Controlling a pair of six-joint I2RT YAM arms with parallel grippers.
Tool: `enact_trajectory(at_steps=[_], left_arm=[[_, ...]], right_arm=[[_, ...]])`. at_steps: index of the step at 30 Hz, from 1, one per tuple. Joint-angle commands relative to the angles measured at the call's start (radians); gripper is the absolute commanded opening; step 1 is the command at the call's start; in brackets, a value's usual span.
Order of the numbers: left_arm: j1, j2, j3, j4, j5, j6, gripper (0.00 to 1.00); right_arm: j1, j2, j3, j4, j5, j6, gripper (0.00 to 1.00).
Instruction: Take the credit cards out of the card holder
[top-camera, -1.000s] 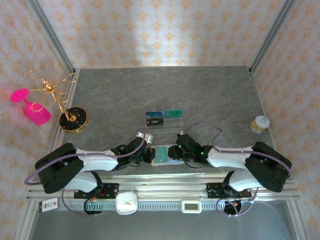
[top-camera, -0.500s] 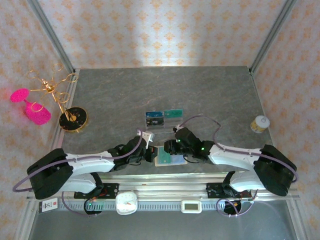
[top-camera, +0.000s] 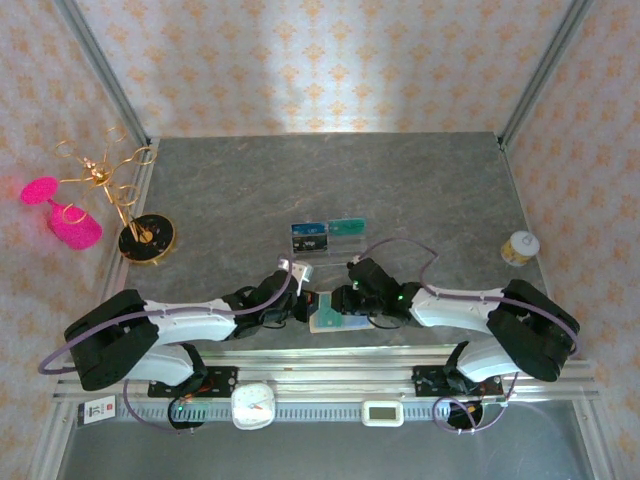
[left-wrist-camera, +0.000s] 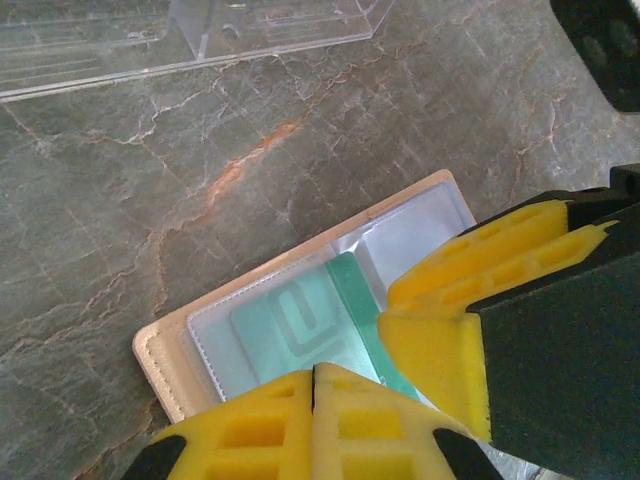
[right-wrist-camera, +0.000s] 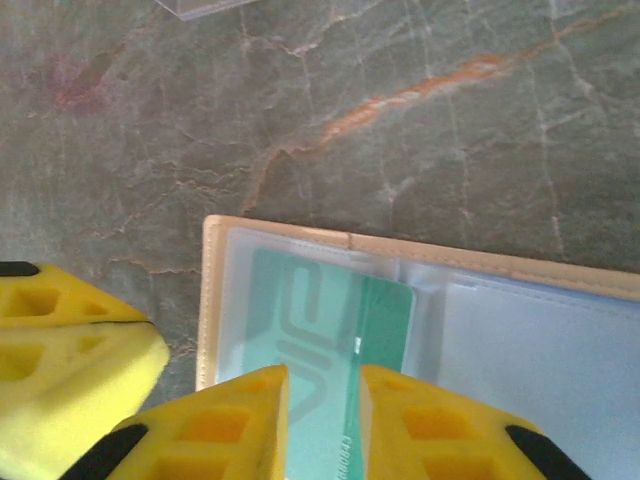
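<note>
On the table (top-camera: 420, 190), the card holder (right-wrist-camera: 540, 340) lies open and flat at the near edge, between the two arms. A teal card (right-wrist-camera: 300, 320) sits in its left-hand clear pocket. One long edge looks darker, as if that strip is already clear of the plastic. Three more cards (top-camera: 309, 238) lie further up the table, at the clear tray (top-camera: 325, 236).

The step in hand looks like drawing this teal card out sideways toward the fold. To do it well, the holder must not move, so the left gripper (left-wrist-camera: 313, 375) should bear straight down on the holder's near part and not on the card, or it will trap the card in the pocket. The right gripper (right-wrist-camera: 322, 385) should pull low and parallel to the table, along the pocket's opening. Lifting early would probably bow the card against the plastic and drag the holder with it.

The left fingers (left-wrist-camera: 260, 420) are pressed together with no gap and hold nothing. Their tips rest on or just above the holder's near edge.

The right fingers (right-wrist-camera: 230, 420) stand slightly apart, pointing down, with the teal card showing in the narrow gap. I cannot tell whether they touch it or pinch any of it.
</note>
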Motion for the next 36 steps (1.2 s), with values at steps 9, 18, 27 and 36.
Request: enact_trajectory(at_steps=[9,18,27,36], left_arm=[[-0.01,0.07,-0.009,0.078,0.038,-0.001,0.0],[-0.011,0.114,-0.054,0.035,0.009,-0.027,0.0],[-0.012,0.157,-0.057,0.036,0.042,-0.028,0.0],[-0.011,0.129,-0.067,0.038,0.028,-0.035,0.0]], right_arm=[[-0.01,-0.01,-0.053,0.007,0.023,0.024,0.24],[-0.01,0.016,-0.065,0.058,-0.013,0.026,0.24],[-0.01,0.024,-0.077,0.094,-0.026,0.042,0.17],[-0.063,-0.082,-0.117,0.073,-0.054,0.093,0.0]])
